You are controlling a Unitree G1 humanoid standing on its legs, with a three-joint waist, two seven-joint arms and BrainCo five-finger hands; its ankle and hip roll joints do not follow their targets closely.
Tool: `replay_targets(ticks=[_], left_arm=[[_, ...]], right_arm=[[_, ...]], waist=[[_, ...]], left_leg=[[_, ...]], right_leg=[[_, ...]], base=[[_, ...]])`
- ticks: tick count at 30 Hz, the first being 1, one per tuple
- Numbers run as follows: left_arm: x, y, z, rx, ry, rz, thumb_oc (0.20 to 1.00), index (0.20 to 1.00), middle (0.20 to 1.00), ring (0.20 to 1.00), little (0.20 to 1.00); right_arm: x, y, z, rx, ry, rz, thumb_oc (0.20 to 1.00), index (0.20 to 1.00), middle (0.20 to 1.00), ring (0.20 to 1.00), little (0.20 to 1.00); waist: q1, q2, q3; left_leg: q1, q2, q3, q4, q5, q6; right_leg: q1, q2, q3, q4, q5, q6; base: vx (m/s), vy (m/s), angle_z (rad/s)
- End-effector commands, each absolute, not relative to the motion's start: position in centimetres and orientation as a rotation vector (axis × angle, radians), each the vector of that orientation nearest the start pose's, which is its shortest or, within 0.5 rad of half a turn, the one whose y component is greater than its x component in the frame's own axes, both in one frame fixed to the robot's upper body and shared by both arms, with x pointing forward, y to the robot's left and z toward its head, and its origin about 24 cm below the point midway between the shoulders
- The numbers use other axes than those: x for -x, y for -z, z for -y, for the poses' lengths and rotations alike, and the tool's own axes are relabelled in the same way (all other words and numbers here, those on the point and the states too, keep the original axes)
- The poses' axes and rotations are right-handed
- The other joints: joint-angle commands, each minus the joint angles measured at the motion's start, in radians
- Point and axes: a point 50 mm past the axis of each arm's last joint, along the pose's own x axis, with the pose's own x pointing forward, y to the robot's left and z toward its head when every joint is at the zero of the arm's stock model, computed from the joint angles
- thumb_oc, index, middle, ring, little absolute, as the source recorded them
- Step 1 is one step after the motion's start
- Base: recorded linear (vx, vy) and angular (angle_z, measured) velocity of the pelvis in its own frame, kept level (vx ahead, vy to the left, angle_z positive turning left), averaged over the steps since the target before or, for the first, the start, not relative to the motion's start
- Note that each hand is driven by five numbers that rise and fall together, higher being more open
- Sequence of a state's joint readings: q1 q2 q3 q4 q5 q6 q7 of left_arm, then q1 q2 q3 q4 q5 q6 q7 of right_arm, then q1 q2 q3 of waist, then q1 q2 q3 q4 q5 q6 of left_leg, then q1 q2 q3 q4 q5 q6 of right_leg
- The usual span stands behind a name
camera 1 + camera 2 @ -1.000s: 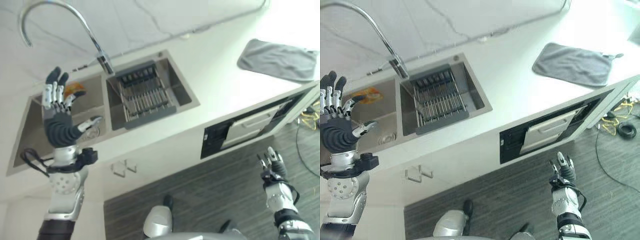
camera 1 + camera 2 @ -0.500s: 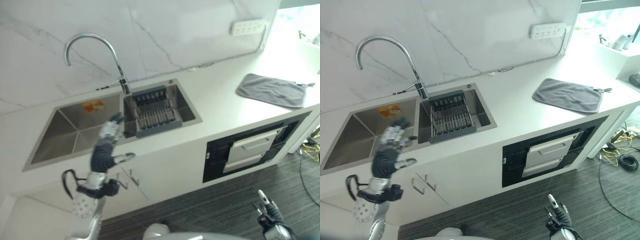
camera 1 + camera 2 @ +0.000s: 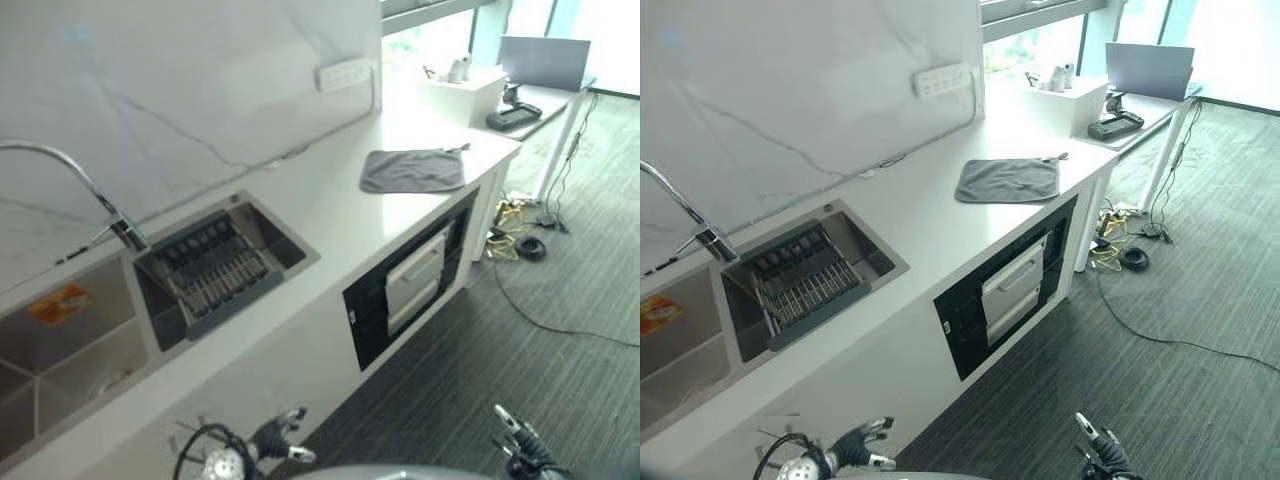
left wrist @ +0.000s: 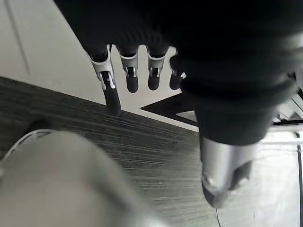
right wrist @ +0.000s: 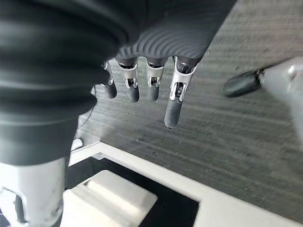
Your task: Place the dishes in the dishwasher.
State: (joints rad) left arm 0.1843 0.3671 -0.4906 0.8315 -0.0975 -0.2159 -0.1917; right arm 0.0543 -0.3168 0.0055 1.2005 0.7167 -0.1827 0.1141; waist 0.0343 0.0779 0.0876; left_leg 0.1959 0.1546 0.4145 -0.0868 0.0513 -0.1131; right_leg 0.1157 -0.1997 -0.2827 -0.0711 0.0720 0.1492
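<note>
Both hands hang low in front of the cabinets, holding nothing: the left hand has its silver, dark-tipped fingers relaxed and straight over the dark striped floor, and the right hand likewise has its fingers loosely extended, empty.

No loose dish can be made out. The double stainless-steel sink set into the smooth white desk holds a dark grey ribbed wire rack in its right basin; whether anything sits in the rack is too small to tell. The black-framed built-in dishwasher, with its pale flat drawer front, stands shut under the desk — a soft grey folded cloth lies above it.

The scene fits either dishes not yet fetched or dishes stowed and the door closed — the pictures do not settle which.
</note>
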Motion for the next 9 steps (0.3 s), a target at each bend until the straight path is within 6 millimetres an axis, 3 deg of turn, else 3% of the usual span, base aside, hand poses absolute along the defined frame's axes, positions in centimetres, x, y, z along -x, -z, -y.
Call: replay_targets(ticks=[1, 3, 9], left_arm=[[-9.4, 15.0, -20.6, -0.203, 0.262, -1.0, 1.0, 1.0, 1.0, 1.0, 1.0], [-7.5, 15.9, -20.9, -0.093, 0.205, -1.106, 1.0, 1.0, 1.0, 1.0, 1.0], [-6.0, 16.4, -21.2, 0.05, 0.129, -1.166, 1.0, 1.0, 1.0, 1.0, 1.0]], right_arm=[[-12.3, 13.7, 27.1, -0.349, 0.487, -0.811, 1.0, 1.0, 1.0, 1.0, 1.0], [-11.6, 14.1, 26.8, -0.36, 0.49, -0.837, 1.0, 1.0, 1.0, 1.0, 1.0], [-9.4, 14.9, 26.5, -0.33, 0.483, -0.937, 1.0, 1.0, 1.0, 1.0, 1.0]], waist=[[0.023, -0.02, 0.078], [0.027, -0.028, 0.08], [0.022, -0.04, 0.08]], left_leg=[[-0.007, 0.018, -0.034, 0.062, -0.098, -0.008], [-0.007, 0.016, -0.042, 0.055, -0.096, -0.006], [-0.018, 0.01, -0.046, 0.045, -0.085, 0.009]], right_leg=[[0.079, -0.029, -0.087, 0.09, -0.149, 0.013], [0.078, -0.029, -0.09, 0.09, -0.148, 0.015], [0.063, -0.027, -0.089, 0.084, -0.129, 0.013]], base=[[0.03, 0.012, -0.01], [0.0, 0.0, 0.0], [-0.03, -0.002, 0.0]])
